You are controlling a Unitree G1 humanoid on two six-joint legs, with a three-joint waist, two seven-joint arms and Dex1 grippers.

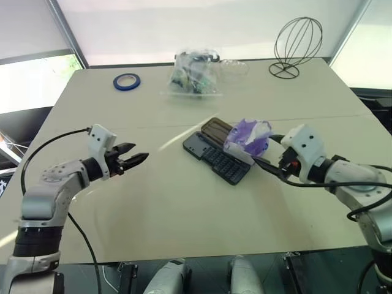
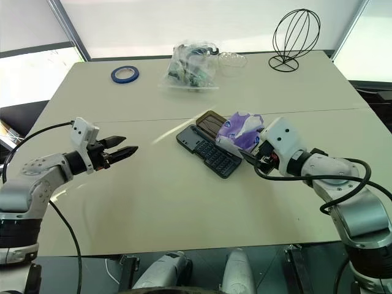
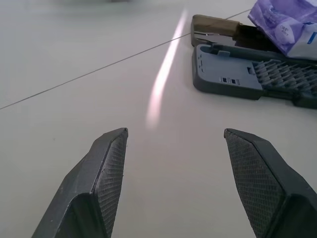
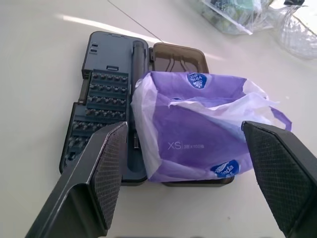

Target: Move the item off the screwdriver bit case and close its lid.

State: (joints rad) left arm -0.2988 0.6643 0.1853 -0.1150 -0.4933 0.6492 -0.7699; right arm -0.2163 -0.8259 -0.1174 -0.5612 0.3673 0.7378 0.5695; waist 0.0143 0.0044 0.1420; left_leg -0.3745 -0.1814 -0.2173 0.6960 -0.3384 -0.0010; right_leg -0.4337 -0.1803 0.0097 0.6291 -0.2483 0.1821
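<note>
Wrinkly purple-and-white packet (image 4: 198, 134)

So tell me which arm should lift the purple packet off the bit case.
Right. The right gripper faces the purple packet with open jaws framing it; the left gripper hovers over bare table, well away from the bit case.

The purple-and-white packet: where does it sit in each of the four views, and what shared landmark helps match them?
Left eye view: purple-and-white packet right of centre, lying on the open lid.
Right eye view: packet right of centre, before the right gripper.
Left wrist view: packet in the upper right corner.
Right wrist view: packet central, between the open fingers.
Shared landmark: the screwdriver bit case beside it.
</note>
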